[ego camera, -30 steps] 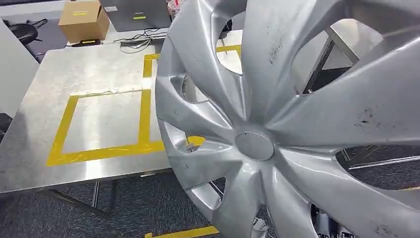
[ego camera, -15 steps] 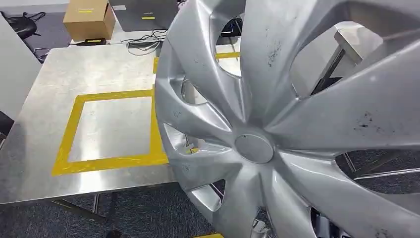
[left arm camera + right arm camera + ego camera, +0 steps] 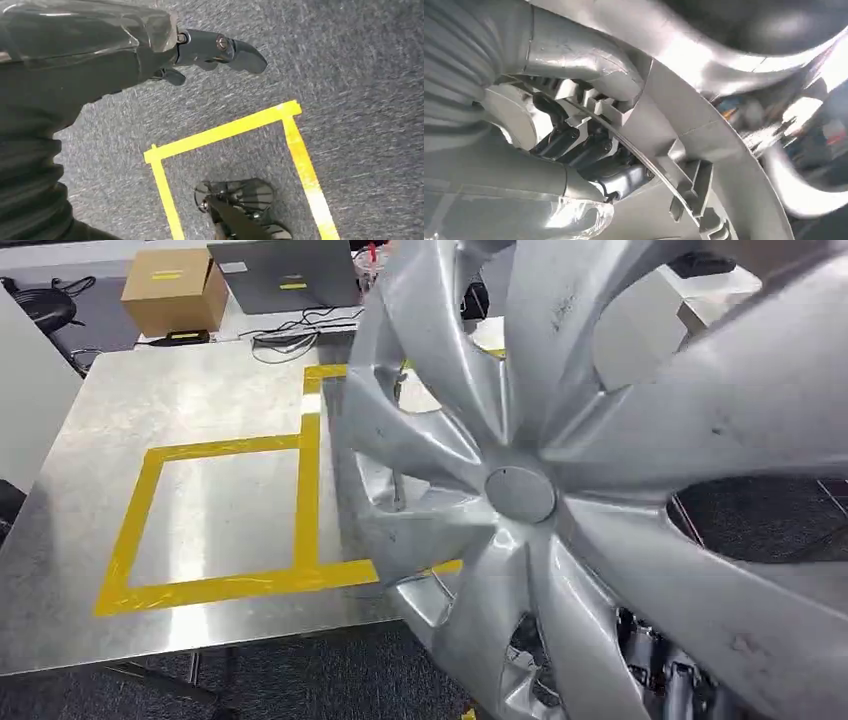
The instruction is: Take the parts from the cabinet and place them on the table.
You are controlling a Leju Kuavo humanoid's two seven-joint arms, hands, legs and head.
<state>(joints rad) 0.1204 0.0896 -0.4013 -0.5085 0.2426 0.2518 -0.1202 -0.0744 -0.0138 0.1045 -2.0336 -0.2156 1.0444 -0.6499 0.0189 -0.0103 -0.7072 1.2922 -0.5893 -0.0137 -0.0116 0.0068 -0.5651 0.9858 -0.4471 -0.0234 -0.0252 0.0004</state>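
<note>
A large silver wheel cover (image 3: 520,495) with curved spokes is held up close in the head view, tilted, over the right edge of the steel table (image 3: 200,390). My right hand (image 3: 660,675) shows through the gaps low behind it. In the right wrist view its dark fingers (image 3: 589,150) grip the cover's ribbed rim (image 3: 684,115) from the back side. My left hand (image 3: 220,50) hangs over the grey carpet, fingers out, holding nothing.
Yellow tape (image 3: 305,480) marks square outlines on the table; the left square is bare. Behind the table lie a cardboard box (image 3: 172,290), a grey laptop (image 3: 285,275) and cables (image 3: 290,335). A yellow tape outline (image 3: 225,132) marks the carpet under my left hand.
The whole picture has shifted, so the camera has moved; the table now sits slightly lower and closer. The wheel cover has risen a little in the picture and more of my right hand shows below.
</note>
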